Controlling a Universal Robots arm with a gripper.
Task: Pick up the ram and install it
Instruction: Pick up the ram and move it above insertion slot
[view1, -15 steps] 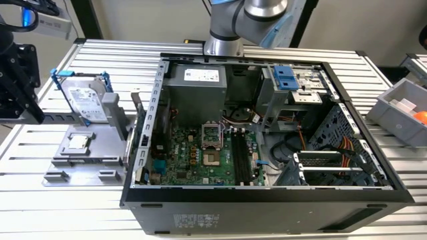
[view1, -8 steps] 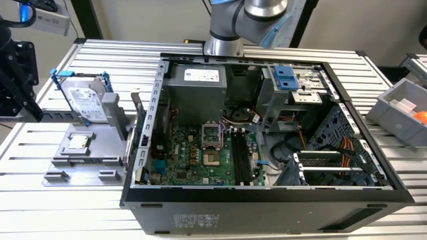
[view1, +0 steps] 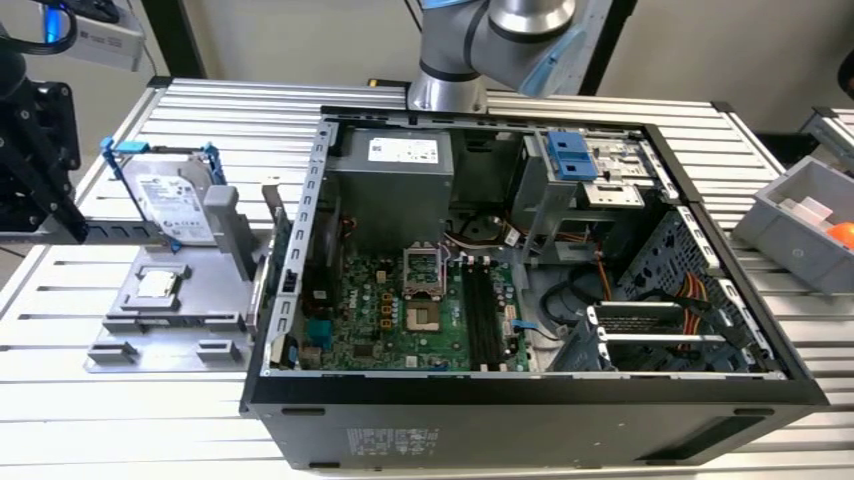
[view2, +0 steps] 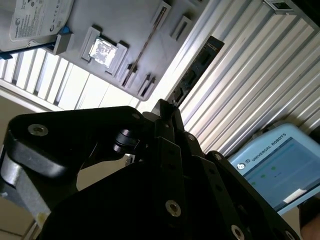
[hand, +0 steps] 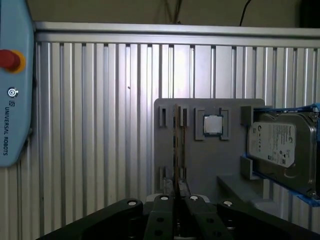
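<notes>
- Slatted metal desk (hand: 100, 125), grey tray (hand: 200, 165) lying on it.
- Ram (hand: 176, 145) edge-on in tray slot, beside chip (hand: 212, 125).
- Claw (hand: 176, 200) closed on another ram stick, held up clear of the table.

Surface inspected: 1 ribbed aluminium table (view1: 147, 420), slats running along its length, also seen in both wrist views. 1 flat grey fixture plate (view1: 160, 325) lies directly on it. 1 open black computer case (view1: 534, 430) lies on its side just beside the plate, on the exterior view's right of it. 1 grey bin (view1: 787, 225) sits beyond the case, well apart from the plate; its support cannot be confirmed. In the first wrist view, 1 blue-and-white pendant (hand: 12, 100) lies on the slats, well apart from the plate.
</notes>
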